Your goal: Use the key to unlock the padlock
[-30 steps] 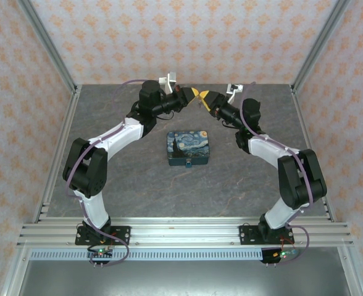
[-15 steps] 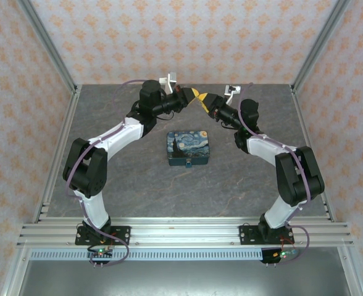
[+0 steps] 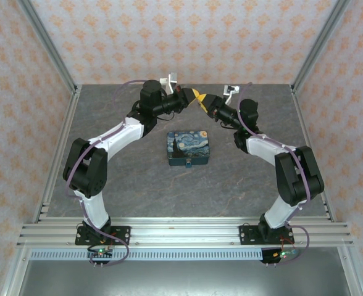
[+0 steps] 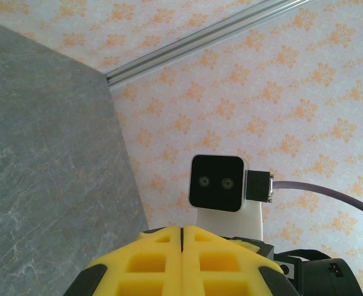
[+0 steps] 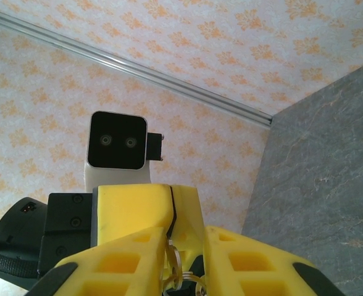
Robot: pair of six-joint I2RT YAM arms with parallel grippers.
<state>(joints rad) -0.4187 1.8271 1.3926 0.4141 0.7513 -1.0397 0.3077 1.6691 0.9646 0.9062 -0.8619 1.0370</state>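
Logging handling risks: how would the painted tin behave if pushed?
The tin lies flat and low, so it would probably slide rather than tip. It looks rigid, likely metal. The tiny padlock at its near edge might swing or snag.

Grey mottled table (image 3: 138, 185), a rectangular dark-blue tin (image 3: 191, 148) (Starry Night painting on top) near its middle.
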